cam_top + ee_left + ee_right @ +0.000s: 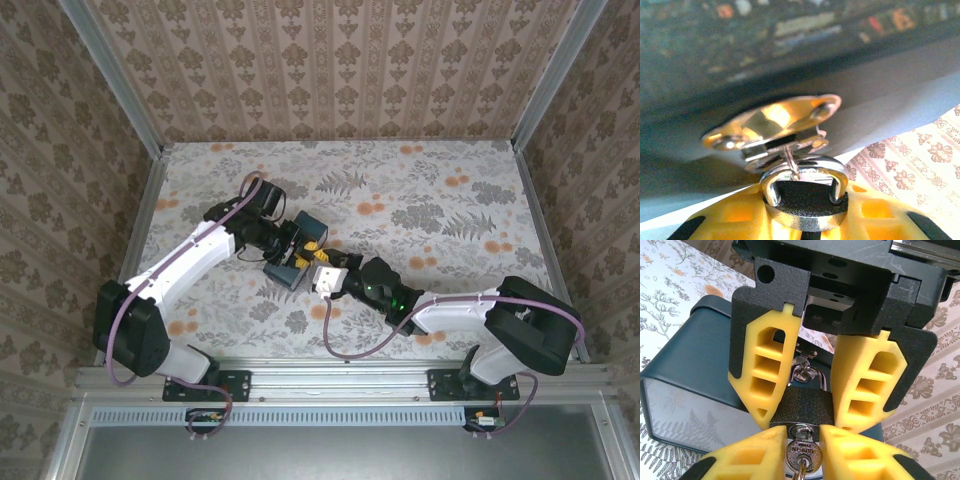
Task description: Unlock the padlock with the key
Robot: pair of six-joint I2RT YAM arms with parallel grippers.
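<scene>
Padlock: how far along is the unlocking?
Done: key is in the keyhole of the padlock, with the left gripper clamping the body. In hand: right gripper pinches the key head. Remaining: the turn; the shackle sits seated in both holes, through the hasp.

Stamped lettering on round head of key point(804, 460), directly below padlock point(801, 407) body. Two short lines, too small and blurred to read with confidence. Nothing legible on padlock body. Blurred coloured patches on tin point(790, 30) above padlock in left wrist view, not readable as text. No other legible print, numbers or signs.
</scene>
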